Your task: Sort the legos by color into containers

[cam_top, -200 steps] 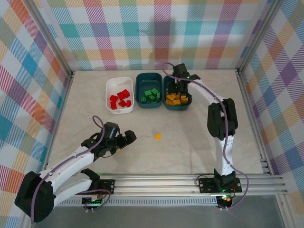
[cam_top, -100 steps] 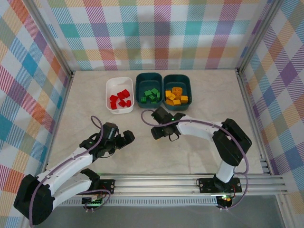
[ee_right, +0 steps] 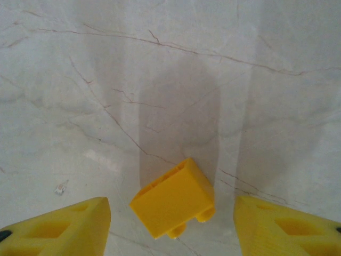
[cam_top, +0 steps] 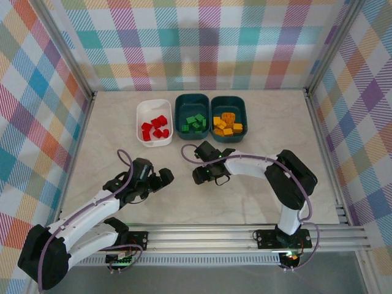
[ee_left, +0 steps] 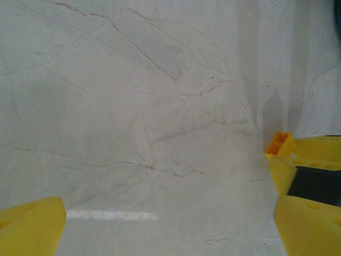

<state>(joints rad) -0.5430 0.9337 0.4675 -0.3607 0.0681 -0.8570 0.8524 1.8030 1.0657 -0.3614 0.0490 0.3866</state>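
Note:
A loose yellow lego [ee_right: 173,205] lies tipped on its side on the marble table. My right gripper [ee_right: 173,226] is open and straddles it, with a gap on each side between brick and fingers [ee_right: 64,229]. From above, the right gripper [cam_top: 204,176] covers that brick at mid table. My left gripper [cam_top: 165,179] is open over bare table to its left, nothing between its fingers [ee_left: 29,226]. In the left wrist view the same yellow lego [ee_left: 279,144] shows at the right edge. The white container [cam_top: 139,113] holds red legos [cam_top: 156,127]. One teal container [cam_top: 179,116] holds green legos [cam_top: 195,122]; the other [cam_top: 243,113] holds yellow and orange legos [cam_top: 227,127].
The three tubs stand side by side at the back of the table. Plaid walls close the table on three sides, and a metal rail [cam_top: 214,236] with both arm bases runs along the near edge. The right arm's elbow [cam_top: 288,177] sits right of centre.
My right arm has swung from above the yellow tub down to mid table and settled over the loose yellow lego. The left arm has barely moved.

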